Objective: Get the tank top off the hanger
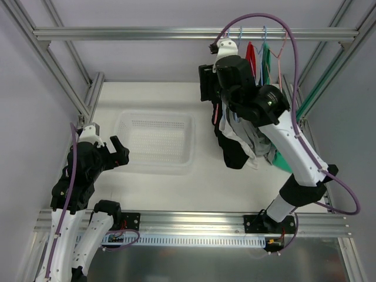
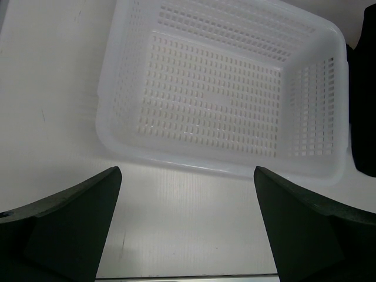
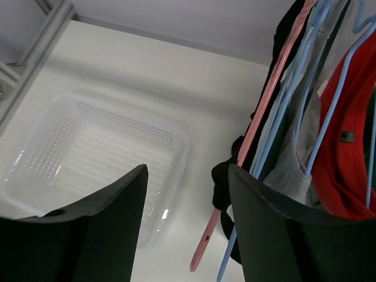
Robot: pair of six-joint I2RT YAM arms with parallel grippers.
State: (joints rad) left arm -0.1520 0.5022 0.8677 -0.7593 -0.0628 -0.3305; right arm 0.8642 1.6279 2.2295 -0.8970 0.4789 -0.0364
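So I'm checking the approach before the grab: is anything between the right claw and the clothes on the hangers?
Nothing visible. In the wrist view the right claw sits just left of the pink hanger and the dark garment, with no object in the gap. The basket lies below, off to the side.

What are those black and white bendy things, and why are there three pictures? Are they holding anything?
Those are two robot arms bolted to a metal rail at the edge of a white table. One picture looks down from above. The other two come from small cameras on each wrist, so you see the jaws up close. The left gripper waits with jaws open near the white plastic mesh basket, which has nothing in it. The right gripper is raised beside clothes on coloured wire hangers: a black tank top, a grey garment and a red one. Its jaws have a gap with nothing between them. Neither arm holds anything.
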